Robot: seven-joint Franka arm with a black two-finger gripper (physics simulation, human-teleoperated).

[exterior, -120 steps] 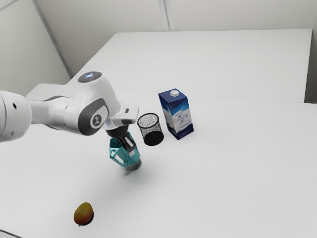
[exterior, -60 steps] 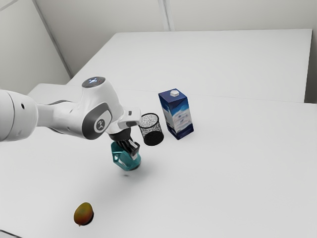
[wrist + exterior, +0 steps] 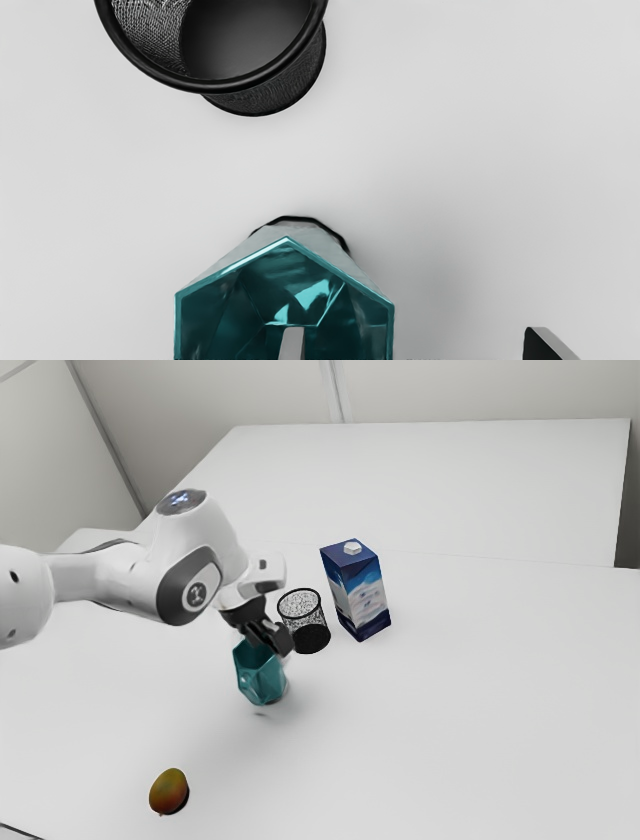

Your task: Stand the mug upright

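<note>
My gripper (image 3: 268, 642) is just above the teal faceted mug (image 3: 262, 678) in the exterior view, its fingers spread. The mug stands on the table with its mouth up and its base down. Looking down in the wrist view, I see the open rim and inner walls of the mug (image 3: 285, 280). The gripper (image 3: 419, 345) is open there, with one fingertip over the mug's mouth and the other outside the rim, beyond the mug's wall. Part of the mug's upper side is hidden behind the fingers in the exterior view.
A black mesh cup (image 3: 305, 622) stands close to the mug and gripper, also seen as a round black-rimmed cup (image 3: 260, 100). Beside it is a blue carton (image 3: 357, 592). A mango (image 3: 169, 791) lies nearer the exterior view's bottom left, on the white table (image 3: 450, 730).
The mug has gone from leaning at the gripper to standing mouth up. My hand first dipped, then rose a little, and its fingers have come off the mug's body.
</note>
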